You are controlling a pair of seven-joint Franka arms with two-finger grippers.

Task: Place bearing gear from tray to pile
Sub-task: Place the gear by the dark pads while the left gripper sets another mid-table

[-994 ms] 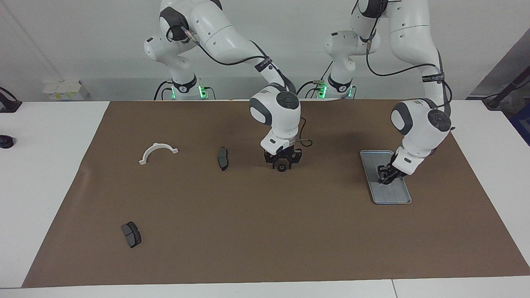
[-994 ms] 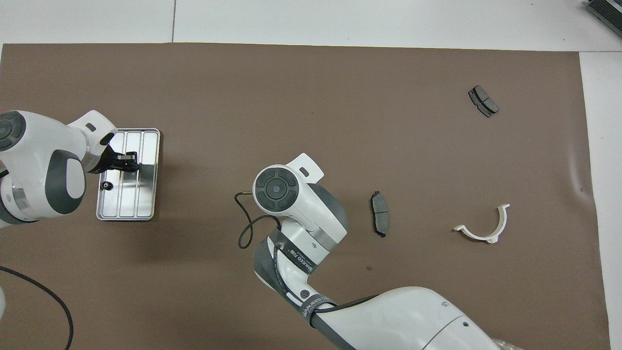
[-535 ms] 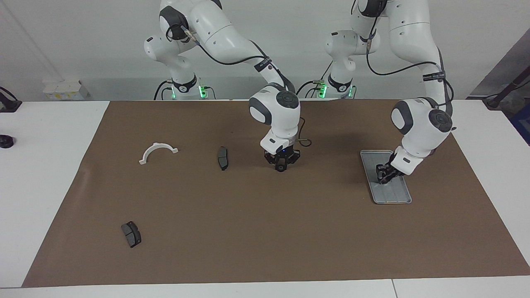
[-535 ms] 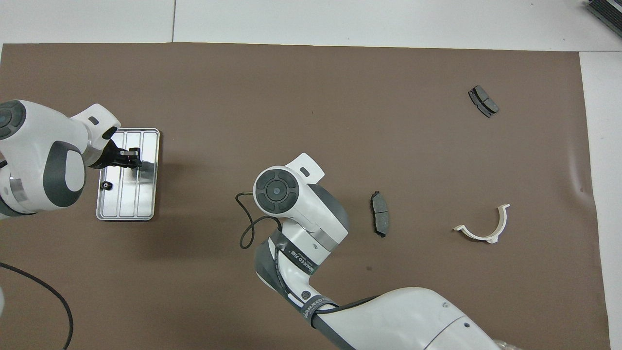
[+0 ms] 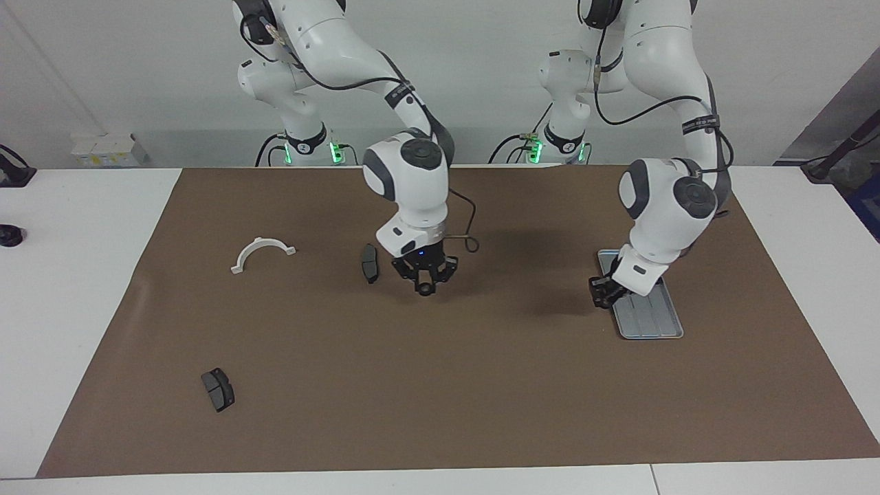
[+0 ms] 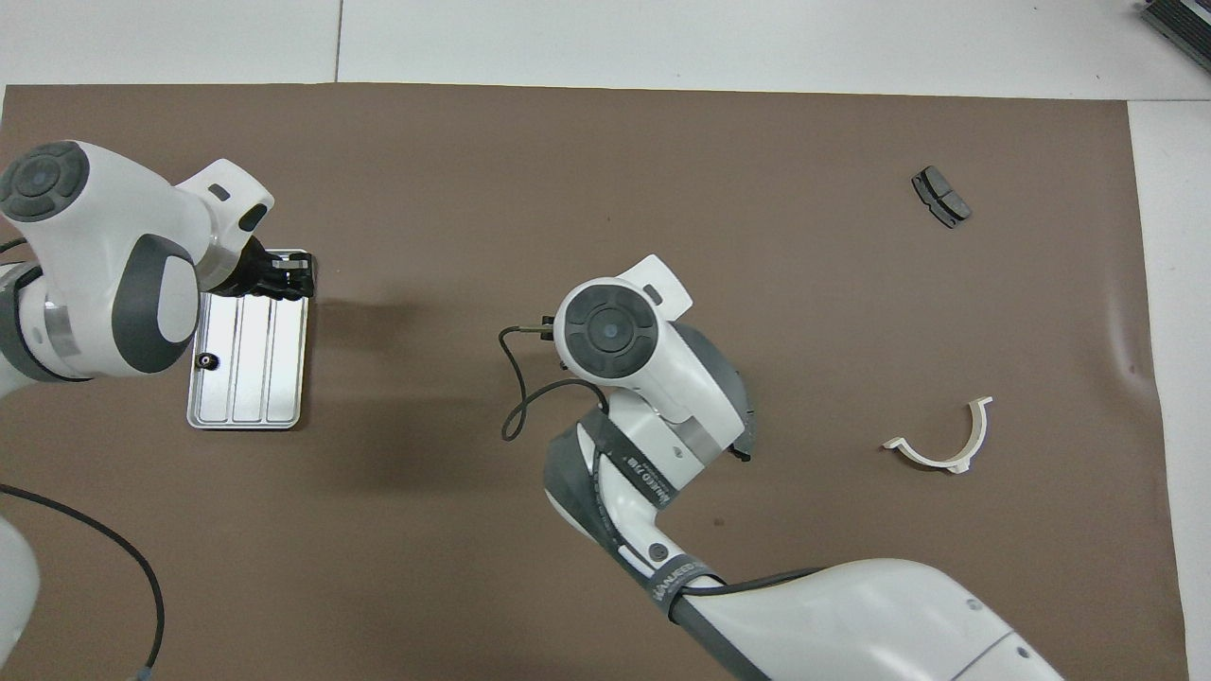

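The right arm has a small dark gear point(image 5: 426, 289) pinched in the tips of its pincer point(image 5: 426, 287), lifted clear over the brown mat point(image 5: 440, 385) just beside a dark brake pad point(image 5: 370, 263); this is the carrying step toward the pile. A second gear point(image 6: 204, 360) lies in the tray point(image 6: 284, 416), at the end nearer the robots. The left pincer point(image 5: 599, 294) hangs over the tray's edge facing the middle of the tabletop, tips drawn close around a third gear.

Next, I'd say, the right arm should lower and let go near the white half-ring point(image 5: 263, 252).

A second ago the right pincer sat low and spread around that gear, closer to the tray; the left was down inside the tray.
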